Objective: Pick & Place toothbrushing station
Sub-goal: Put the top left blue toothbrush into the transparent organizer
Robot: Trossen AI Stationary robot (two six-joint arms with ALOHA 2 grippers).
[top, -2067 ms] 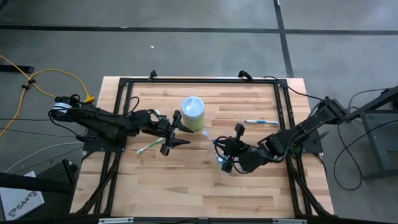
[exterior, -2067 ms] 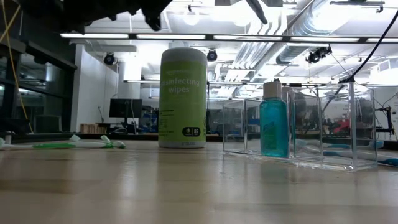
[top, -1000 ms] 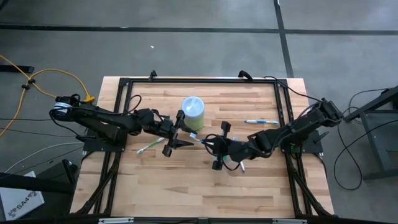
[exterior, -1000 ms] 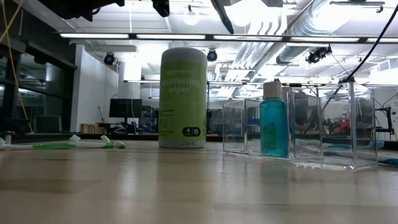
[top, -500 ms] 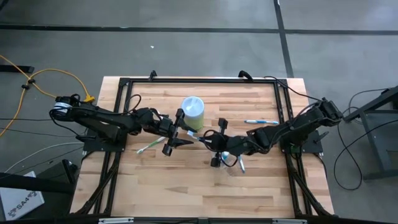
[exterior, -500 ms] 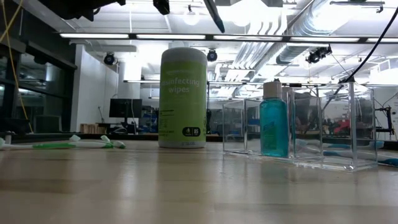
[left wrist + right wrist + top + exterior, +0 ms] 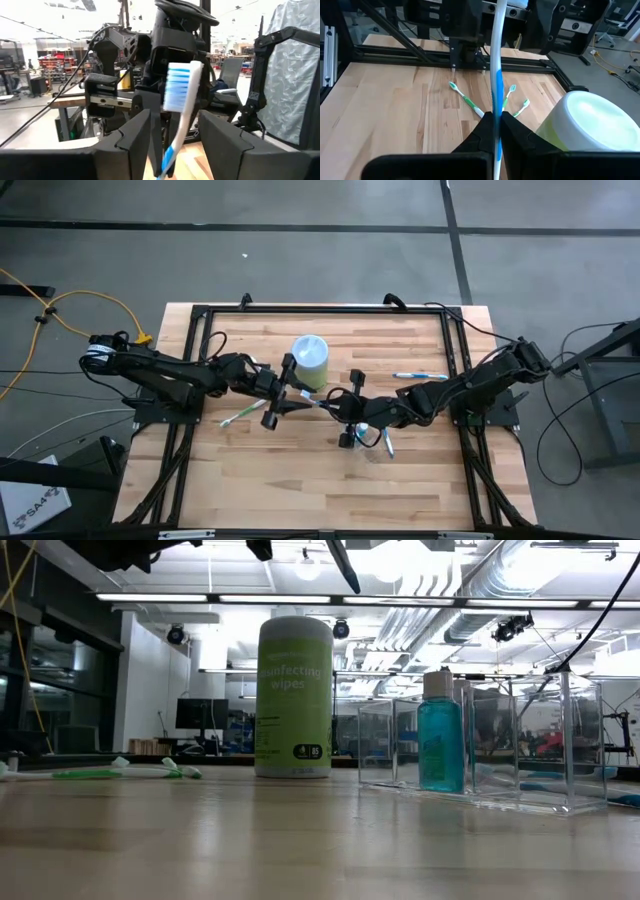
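**Blue-white brush between my two grippers**

High view: my left gripper point(image 7: 285, 392) and right gripper point(image 7: 345, 415) meet just beside the wipes canister point(image 7: 309, 360).

Left wrist: my fingers point(image 7: 131, 138) stand apart around the blue-white toothbrush point(image 7: 178, 100).

Right wrist: my jaws pinch its handle; green-white toothbrushes point(image 7: 466, 100) lie on the table point(image 7: 390, 115).

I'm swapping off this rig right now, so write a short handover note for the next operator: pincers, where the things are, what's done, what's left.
Right pincer: shut on the blue-white toothbrush, held in the air mid-table.
Left pincer: open, its fingers on either side of that brush's head, not gripping.
Green toothbrushes: lying on the table under the left arm.
Another blue toothbrush: lying towards the table's right side.
Clear container: standing on the table with the teal bottle in it.
Wipes tub: standing mid-table.
Done: one brush lifted.
Left: finish the handover, load the brushes.
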